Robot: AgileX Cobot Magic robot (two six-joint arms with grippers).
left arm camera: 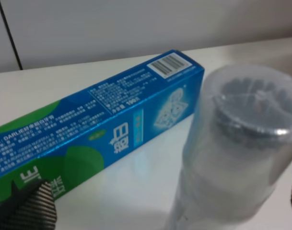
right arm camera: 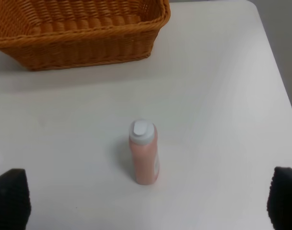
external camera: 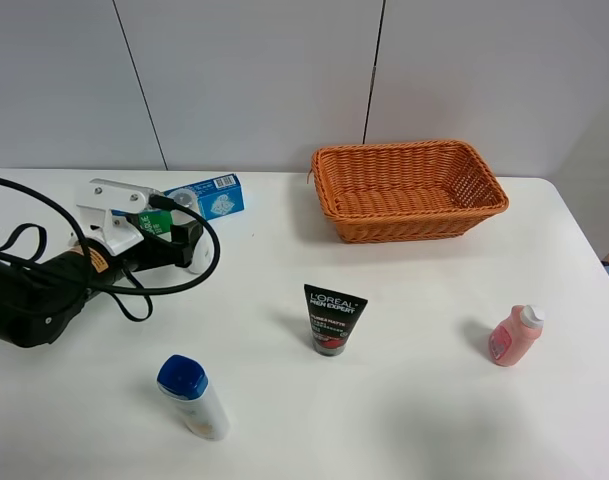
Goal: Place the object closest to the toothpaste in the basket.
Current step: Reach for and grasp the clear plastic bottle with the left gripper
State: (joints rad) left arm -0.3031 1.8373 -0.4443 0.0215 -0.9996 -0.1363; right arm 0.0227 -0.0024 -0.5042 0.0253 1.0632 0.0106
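Note:
The blue and green toothpaste box (external camera: 206, 197) lies at the back left of the table; it also shows in the left wrist view (left arm camera: 112, 124). A translucent bottle with a clear cap (left arm camera: 237, 143) stands right beside it, mostly hidden by my arm in the high view. My left gripper (external camera: 189, 245) is open, its fingers (left arm camera: 32, 206) on either side of this bottle, apart from it on one side. The orange wicker basket (external camera: 414, 225) stands at the back right and is empty. My right gripper (right arm camera: 146, 201) is open and empty above the table.
A black L'Oreal tube (external camera: 332, 320) stands mid-table. A white bottle with a blue cap (external camera: 192, 395) stands at the front left. A pink bottle (external camera: 512, 335) stands at the right, below my right gripper (right arm camera: 144, 153), with the basket wall (right arm camera: 88, 43) beyond it.

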